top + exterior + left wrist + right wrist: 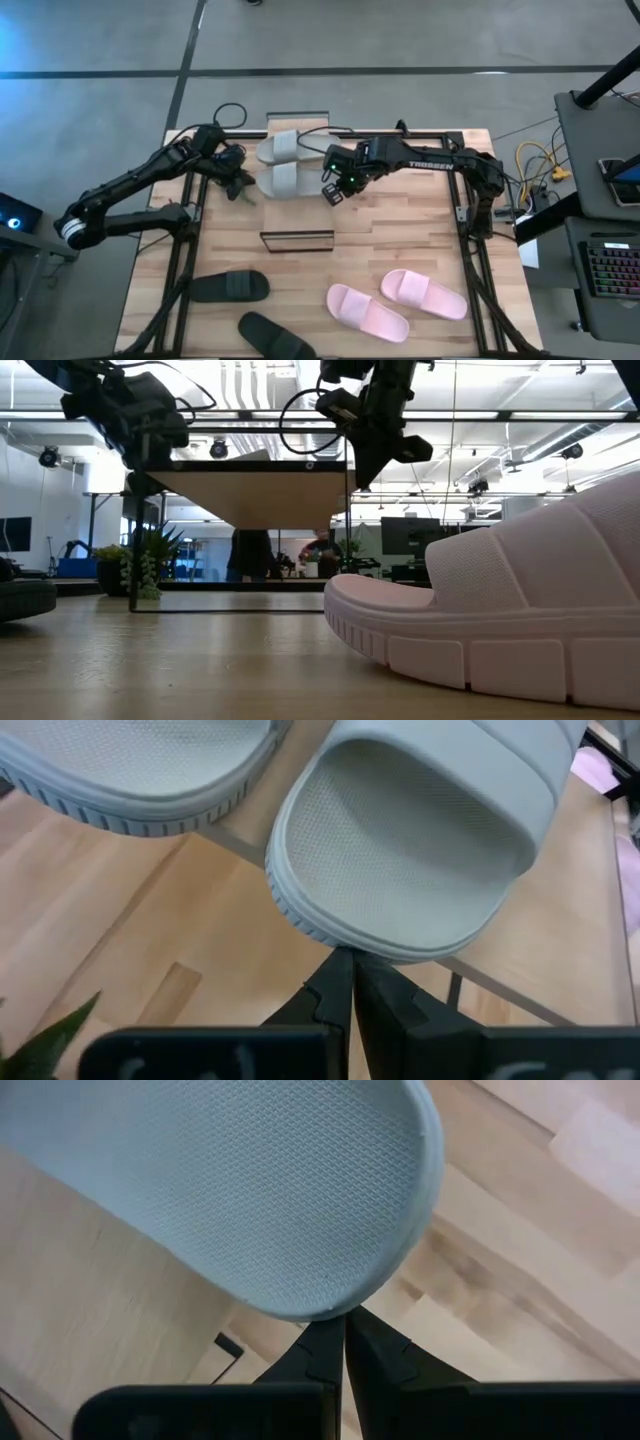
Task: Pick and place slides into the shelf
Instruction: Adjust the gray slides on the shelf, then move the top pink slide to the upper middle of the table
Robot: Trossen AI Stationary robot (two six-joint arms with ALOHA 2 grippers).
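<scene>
Two grey slides lie sole-down, side by side, on the shelf's wooden top: the far one and the near one. The near slide also shows in the left wrist view and the right wrist view. My left gripper is shut at this slide's toe end, and my right gripper is shut at its heel end. The pink pair and the black pair lie on the table near its front edge. My left gripper meets the near grey slide with its shut fingertips at the toe-end rim, coming from the table's left. The slide rests on the shelf top, and its toe end juts past the plank's edge. My right gripper meets the same slide with its shut fingertips at the heel-end rim, coming from the table's right. Whether they press on it or only touch it, I cannot tell.
The shelf's black bottom frame stands on the table in front of the grippers. In the low view the shelf top sits high above the table, a pink slide fills the right foreground, and a black slide lies at the left.
</scene>
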